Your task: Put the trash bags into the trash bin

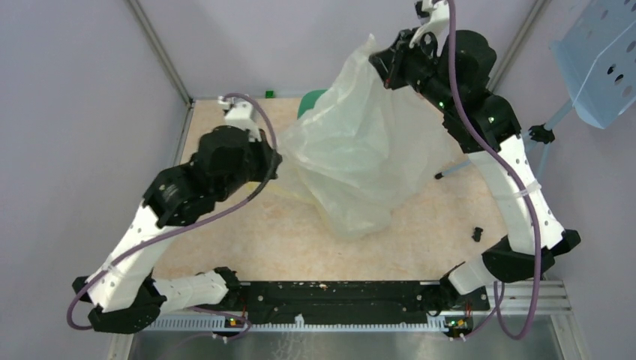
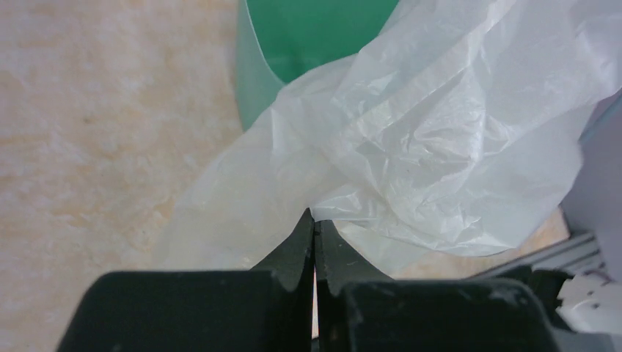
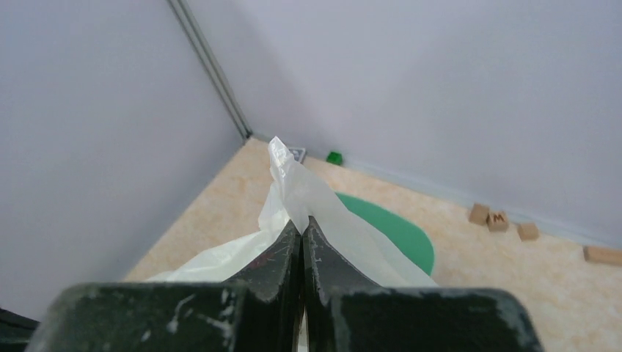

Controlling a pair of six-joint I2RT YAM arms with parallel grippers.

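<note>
— Why does the right claw pinch the trash bag so high?

— Probably so it hangs over the trash bin, which it mostly hides. The left claw, clenched on a lower fold, spreads it above the counter.

Robot test cell in a lab.
Plain pale-grey wall panels, aluminium corner posts, beige speckled tabletop.

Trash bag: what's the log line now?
left hand: shut on trash bag | right hand: shut on trash bag | trash bin: partly covered
</note>
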